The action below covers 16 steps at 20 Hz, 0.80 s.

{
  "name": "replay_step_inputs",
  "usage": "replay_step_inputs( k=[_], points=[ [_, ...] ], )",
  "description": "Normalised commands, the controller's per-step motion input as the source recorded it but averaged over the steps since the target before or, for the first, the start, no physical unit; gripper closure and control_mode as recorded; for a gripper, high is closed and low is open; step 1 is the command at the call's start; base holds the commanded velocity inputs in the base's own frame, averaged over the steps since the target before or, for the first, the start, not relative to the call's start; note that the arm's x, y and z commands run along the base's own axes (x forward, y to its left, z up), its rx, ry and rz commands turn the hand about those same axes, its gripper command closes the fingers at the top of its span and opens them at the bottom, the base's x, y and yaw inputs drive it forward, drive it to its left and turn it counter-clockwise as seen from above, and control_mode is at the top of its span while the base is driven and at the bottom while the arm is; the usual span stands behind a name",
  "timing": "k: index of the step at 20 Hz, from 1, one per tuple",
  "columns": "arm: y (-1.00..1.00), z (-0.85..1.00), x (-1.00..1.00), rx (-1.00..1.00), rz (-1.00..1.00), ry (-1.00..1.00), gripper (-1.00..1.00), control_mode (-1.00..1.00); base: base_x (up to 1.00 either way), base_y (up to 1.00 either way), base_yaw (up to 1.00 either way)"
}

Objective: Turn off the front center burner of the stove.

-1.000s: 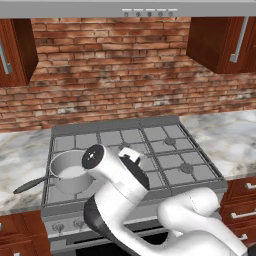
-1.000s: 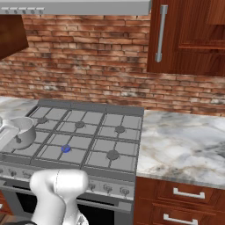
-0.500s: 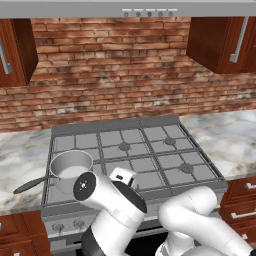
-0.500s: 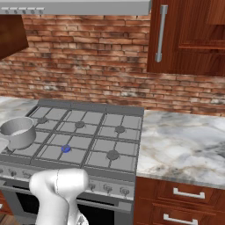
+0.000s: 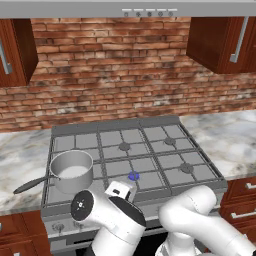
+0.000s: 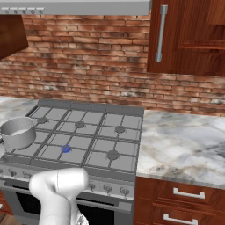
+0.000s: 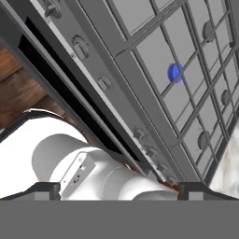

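The stove (image 5: pixel 150 197) is a wide grey steel gas range with grid grates. Its front center burner (image 5: pixel 133 176) glows blue, which also shows on the burner (image 6: pixel 65 149) in the right base view and on the burner (image 7: pixel 174 73) in the hand view. A row of small round knobs (image 7: pixel 105 83) runs along the stove's front panel. My gripper (image 7: pixel 119 189) hangs above the cooktop's level, near its front edge. It is open, its dark fingertips (image 7: pixel 43 188) far apart, and it touches no knob. My white hand (image 5: pixel 120 190) sits at the stove's front edge.
A steel pot (image 5: pixel 73 170) with a long dark handle stands on the front left burner. Marble counters (image 6: pixel 184 145) flank the stove, with wooden drawers (image 6: pixel 184 195) below. A brick wall, upper cabinets (image 5: pixel 222 42) and a range hood are behind and above.
The arm has swung down and back from over the cooktop to the stove's front edge, uncovering the pot and the lit burner. The jaws have stayed open.
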Motion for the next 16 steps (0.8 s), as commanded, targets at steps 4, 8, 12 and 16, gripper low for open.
replay_step_inputs(
  k=[4,8,12,16],
  points=[
    [0.10,-0.25,-0.02,0.00,0.00,0.00,-1.00,-1.00,0.00,0.00,0.00],
    [0.05,-0.27,-0.11,0.00,0.00,0.00,-1.00,-1.00,0.00,0.00,0.00],
    [0.00,-0.34,-0.13,0.00,0.00,-0.01,-1.00,-1.00,0.00,0.00,0.00],
    [0.00,-0.26,-0.05,0.00,0.00,-0.07,-1.00,-1.00,0.00,0.00,0.00]
  ],
)
